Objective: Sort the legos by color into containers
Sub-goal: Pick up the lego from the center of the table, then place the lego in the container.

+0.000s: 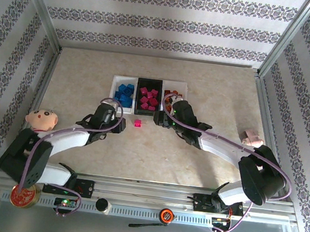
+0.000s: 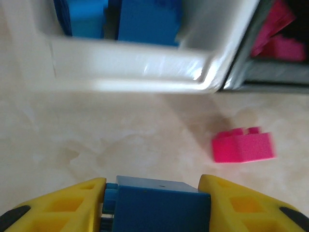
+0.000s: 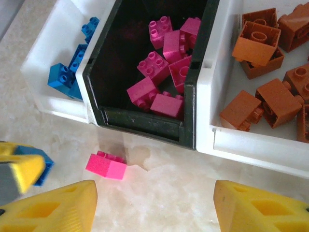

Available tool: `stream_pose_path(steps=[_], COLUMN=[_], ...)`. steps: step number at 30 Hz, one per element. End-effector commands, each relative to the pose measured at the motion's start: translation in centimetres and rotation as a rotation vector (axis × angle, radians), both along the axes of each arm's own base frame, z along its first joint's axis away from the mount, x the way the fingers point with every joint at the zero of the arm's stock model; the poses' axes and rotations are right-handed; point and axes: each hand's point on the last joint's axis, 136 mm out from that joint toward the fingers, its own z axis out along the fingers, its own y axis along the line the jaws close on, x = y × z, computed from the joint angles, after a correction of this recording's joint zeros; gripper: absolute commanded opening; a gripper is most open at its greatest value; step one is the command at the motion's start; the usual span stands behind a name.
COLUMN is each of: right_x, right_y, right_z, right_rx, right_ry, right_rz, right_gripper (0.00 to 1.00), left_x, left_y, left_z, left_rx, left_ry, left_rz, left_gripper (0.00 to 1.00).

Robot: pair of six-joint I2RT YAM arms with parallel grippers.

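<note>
My left gripper [image 2: 152, 205] is shut on a blue lego [image 2: 159, 203], low over the table just in front of the left white container [image 2: 145, 72], which holds blue legos [image 2: 145, 19]. From above, the left gripper [image 1: 112, 109] sits at that container's near edge [image 1: 114, 88]. A loose pink lego [image 1: 137, 123] [image 2: 243, 145] [image 3: 106, 165] lies on the table in front of the black container [image 3: 140, 121], where pink legos [image 3: 164, 63] are piled. My right gripper [image 3: 154, 208] [image 1: 163, 117] stands open and empty, hovering near the right white container [image 3: 251, 145] of orange-brown legos [image 3: 270, 96].
A doll's head [image 1: 42, 118] lies by the left arm and a round red tin [image 1: 24, 195] sits at the near left corner. A small pink-and-white object [image 1: 250, 138] rests at the right. Metal frame rails [image 1: 262, 107] border the table.
</note>
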Motion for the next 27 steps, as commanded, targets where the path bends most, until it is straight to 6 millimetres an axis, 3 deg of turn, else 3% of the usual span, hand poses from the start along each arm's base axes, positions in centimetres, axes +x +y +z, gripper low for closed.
stream_pose_path(steps=[1, 3, 7, 13, 21, 27], right_x=[-0.2, -0.3, -0.6, -1.3, -2.2, -2.5], right_y=[0.0, 0.0, -0.1, -0.9, -1.4, -1.6], right_z=[0.6, 0.5, 0.0, -0.8, -1.5, -1.8], right_rx=[0.02, 0.02, 0.017, 0.0, -0.008, -0.017], right_ry=[-0.021, -0.019, -0.008, 0.001, 0.011, 0.015], right_rz=[-0.01, -0.008, -0.006, -0.014, -0.012, -0.013], right_gripper=[0.65, 0.66, 0.66, 0.66, 0.66, 0.66], left_x=[0.2, 1.2, 4.2, 10.1, 14.4, 15.3], left_y=[0.3, 0.6, 1.1, 1.1, 1.4, 1.2], left_z=[3.7, 6.1, 8.3, 7.5, 4.6, 4.2], left_rx=[-0.007, -0.004, -0.002, -0.074, -0.053, -0.071], left_ry=[-0.069, -0.122, -0.159, -0.135, -0.077, -0.055], left_rz=[0.013, 0.031, 0.068, 0.117, 0.146, 0.147], left_gripper=[0.44, 0.44, 0.44, 0.44, 0.46, 0.68])
